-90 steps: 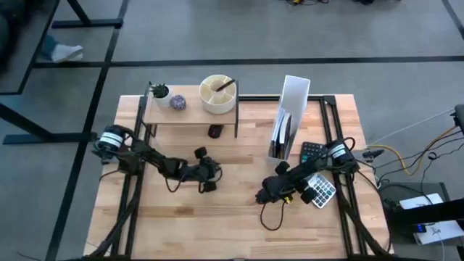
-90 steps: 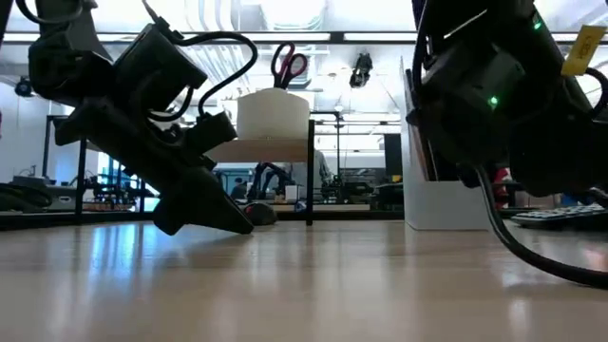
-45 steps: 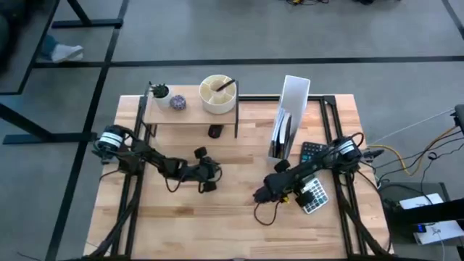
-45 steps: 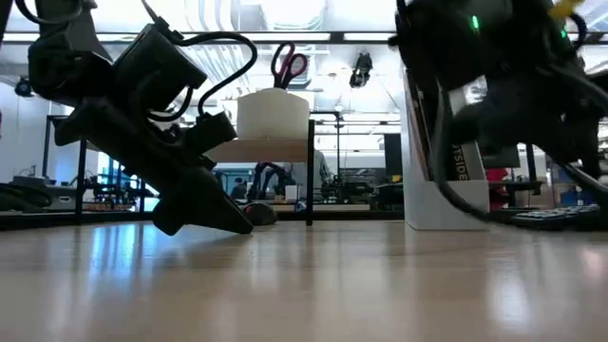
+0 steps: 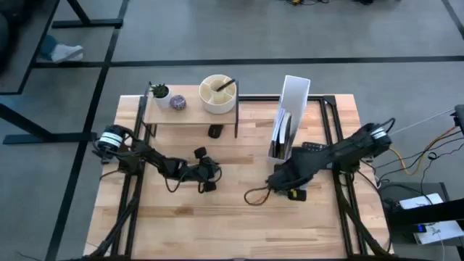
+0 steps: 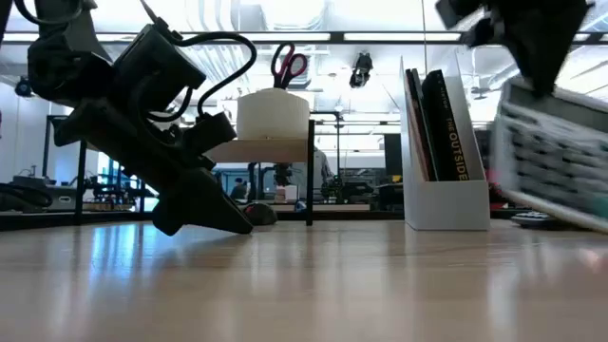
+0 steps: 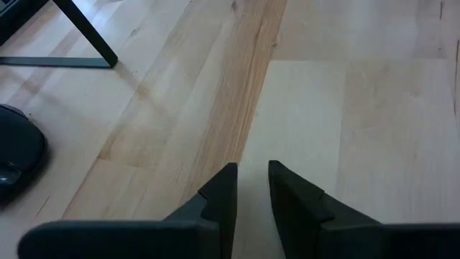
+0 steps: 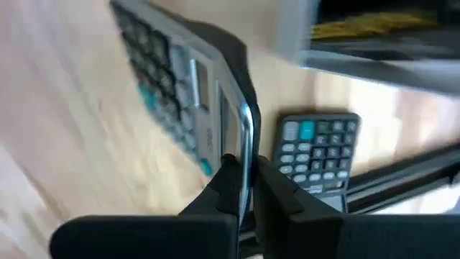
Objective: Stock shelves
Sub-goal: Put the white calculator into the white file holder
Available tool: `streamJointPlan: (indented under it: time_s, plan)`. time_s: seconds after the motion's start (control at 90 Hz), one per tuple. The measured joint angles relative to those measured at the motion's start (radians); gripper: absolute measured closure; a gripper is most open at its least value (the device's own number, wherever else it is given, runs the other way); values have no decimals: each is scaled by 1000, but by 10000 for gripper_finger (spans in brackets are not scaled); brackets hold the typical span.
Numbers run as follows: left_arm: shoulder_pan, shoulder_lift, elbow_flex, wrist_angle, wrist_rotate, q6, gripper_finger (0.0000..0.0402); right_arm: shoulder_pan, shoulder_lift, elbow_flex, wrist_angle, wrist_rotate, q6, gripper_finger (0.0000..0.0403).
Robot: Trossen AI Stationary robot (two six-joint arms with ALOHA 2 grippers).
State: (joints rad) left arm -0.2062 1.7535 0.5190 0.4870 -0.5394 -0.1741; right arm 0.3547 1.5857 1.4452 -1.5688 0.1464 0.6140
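My right hand (image 8: 243, 188) is clamped on the edge of a silver calculator (image 8: 183, 90), lifted off the tabletop (image 5: 232, 217) in front of the white file holder (image 5: 290, 109); in the low view the calculator (image 6: 556, 157) hangs tilted and blurred. A book spine in the file holder (image 6: 446, 204) reads "OUTSIDE"; other lettering there is too small to read. A second, dark calculator (image 8: 316, 155) lies flat on the tabletop just beside the holder. My left hand (image 7: 251, 188) rests low on the tabletop, fingers nearly together and empty, near a black mouse (image 7: 18, 155). The shelf (image 5: 190, 114) stands at the far left of the tabletop: a light-wood board on thin black legs; it carries a small plant (image 5: 159, 91), a purple ball (image 5: 177, 103) and a white tub (image 5: 217, 94) holding red-handled scissors (image 6: 288, 63).
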Motion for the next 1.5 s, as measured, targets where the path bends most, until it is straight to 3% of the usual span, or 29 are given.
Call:
streamJointPlan:
  time_s: [0.167,0.456,0.789,1.111,1.5]
  plan:
    - [0,0,0,0,0,0,335,3,-119,0,0,100,82,402]
    - [0,0,0,3,0,0,335,3,-214,5,-4,255,-51,402]
    - [0,0,0,6,0,-2,335,3,-209,57,6,430,-558,402]
    - [6,2,-3,45,0,-2,335,-2,-210,83,110,533,-982,402]
    - [18,2,-2,81,-3,-20,335,-35,-123,26,144,651,-1277,403]
